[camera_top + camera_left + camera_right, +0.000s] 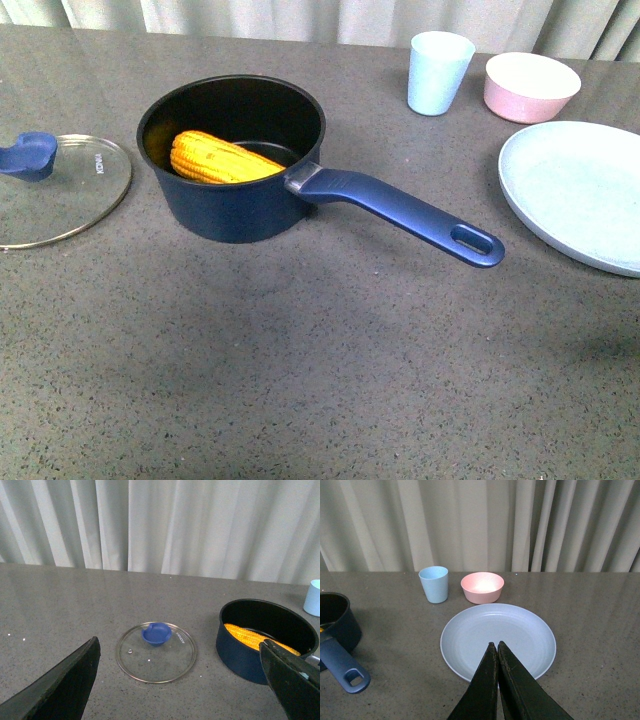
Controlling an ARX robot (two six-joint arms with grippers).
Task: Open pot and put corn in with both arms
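The dark blue pot (240, 215) stands uncovered on the grey table, its long handle (400, 210) pointing right and toward me. The yellow corn (220, 160) lies inside it, leaning against the left wall. The glass lid (60, 190) with its blue knob (28, 155) lies flat on the table left of the pot. Neither arm shows in the front view. My left gripper (180, 644) is open, raised above and back from the lid (156, 665) and pot (240, 655), holding nothing. My right gripper (495, 644) is shut and empty above the pale blue plate (470, 635).
A pale blue cup (440, 70) and a pink bowl (531, 85) stand at the back right. The pale blue plate (580, 190) lies at the right edge, just beyond the tip of the pot handle. Curtains hang behind the table.
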